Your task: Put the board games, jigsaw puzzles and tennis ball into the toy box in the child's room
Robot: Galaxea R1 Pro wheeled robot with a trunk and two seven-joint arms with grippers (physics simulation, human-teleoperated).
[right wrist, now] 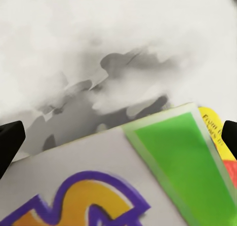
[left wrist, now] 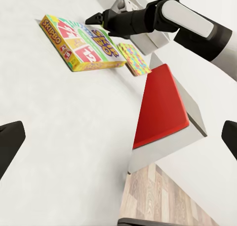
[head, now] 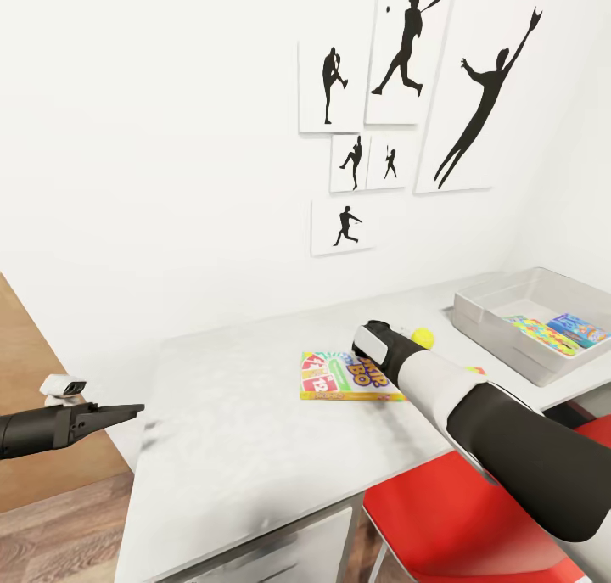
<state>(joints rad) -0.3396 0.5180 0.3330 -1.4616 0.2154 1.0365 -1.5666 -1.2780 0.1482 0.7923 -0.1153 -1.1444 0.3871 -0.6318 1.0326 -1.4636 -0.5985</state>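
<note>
The SKIP-BO board game lies flat on the light-grey table. My right gripper hovers open just above the box's far edge, and the right wrist view looks closely onto the lid. The tennis ball rests just beyond that wrist. One jigsaw puzzle lies beside the box, mostly behind my right arm in the head view. The toy box at the table's right end holds another jigsaw puzzle and a blue board game. My left gripper hangs open and empty off the table's left edge.
A red chair is tucked under the table below my right arm. White drawers sit under the front edge. Silhouette posters hang on the white wall behind. Wood flooring shows at the left.
</note>
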